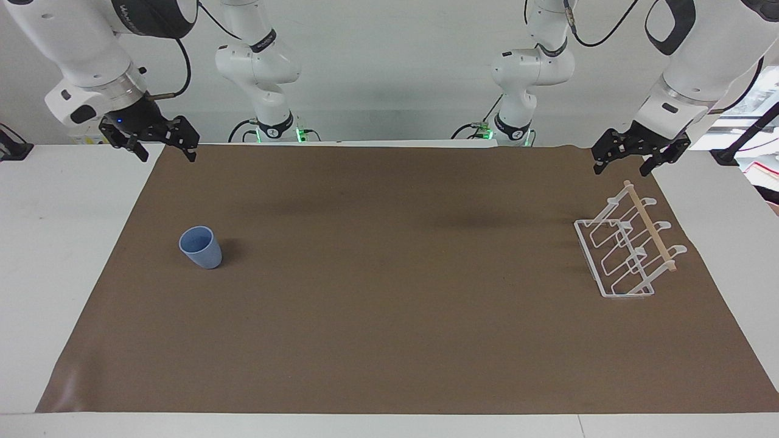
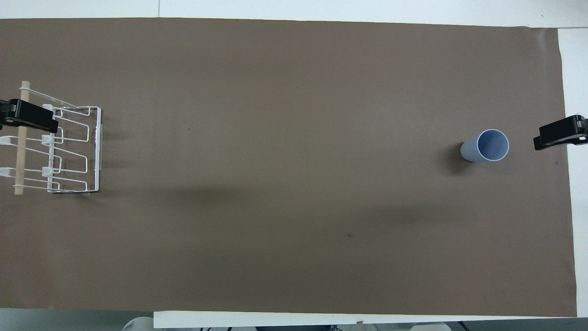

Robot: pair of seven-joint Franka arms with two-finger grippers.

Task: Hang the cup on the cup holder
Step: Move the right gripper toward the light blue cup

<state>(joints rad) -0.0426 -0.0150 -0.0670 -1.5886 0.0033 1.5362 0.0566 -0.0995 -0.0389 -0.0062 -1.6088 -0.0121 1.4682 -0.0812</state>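
Note:
The light-blue cup (image 1: pixel 201 247) stands upright on the brown mat toward the right arm's end of the table; it also shows in the overhead view (image 2: pixel 487 145). The white wire cup holder (image 1: pixel 627 249) with its wooden rod stands on the mat toward the left arm's end; it also shows in the overhead view (image 2: pixel 69 151). My right gripper (image 1: pixel 165 152) hangs open and empty in the air at the mat's edge, clear of the cup. My left gripper (image 1: pixel 622 167) hangs open and empty in the air above the holder, not touching it.
The brown mat (image 1: pixel 389 292) covers most of the white table (image 1: pixel 61 243). White table strips run along both ends of the mat. One of the fingers (image 2: pixel 27 117) of the left gripper shows over the holder in the overhead view.

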